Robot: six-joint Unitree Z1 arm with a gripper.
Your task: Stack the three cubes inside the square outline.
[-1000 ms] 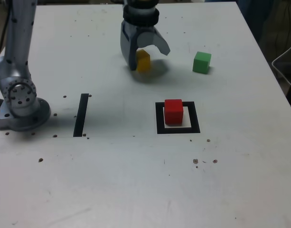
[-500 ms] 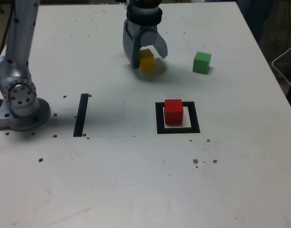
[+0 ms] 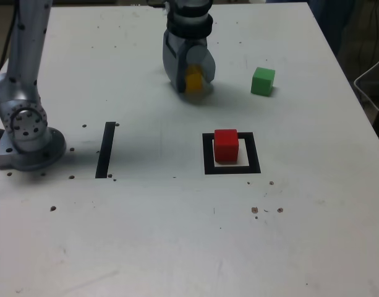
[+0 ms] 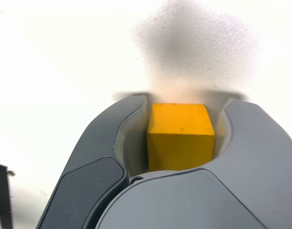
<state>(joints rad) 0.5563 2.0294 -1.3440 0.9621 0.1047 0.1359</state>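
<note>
1. On the nearer half of the bench (image 3: 146,247), the red cube (image 3: 226,146) sits at the square outline (image 3: 232,170), over its white centre and towards the exterior view's left side of it; it looks fit to serve as the base of the stack

2. Well apart from it, towards the exterior view's left, lies the straight black strip (image 3: 105,150), which seems to have no part in the job, with the arm's base (image 3: 31,148) beyond it on that side

3. Farther back, the yellow cube (image 3: 194,82) rests between the jaws, which are drawn in to little more than its width; the wrist view shows one on either side, very near its faces, but I cannot tell whether both press on it, so a firm hold is unproven

4. About as far off, towards the exterior view's right, the green cube (image 3: 263,81) stands alone on the bench, probably the last to be stacked

5. Picking up the yellow cube is, I judge, the step in hand; next the jaws should finish closing squarely, lift it straight up, carry it over the red cube and lower it gently, since an off-centre release could tip it or nudge the base
</note>
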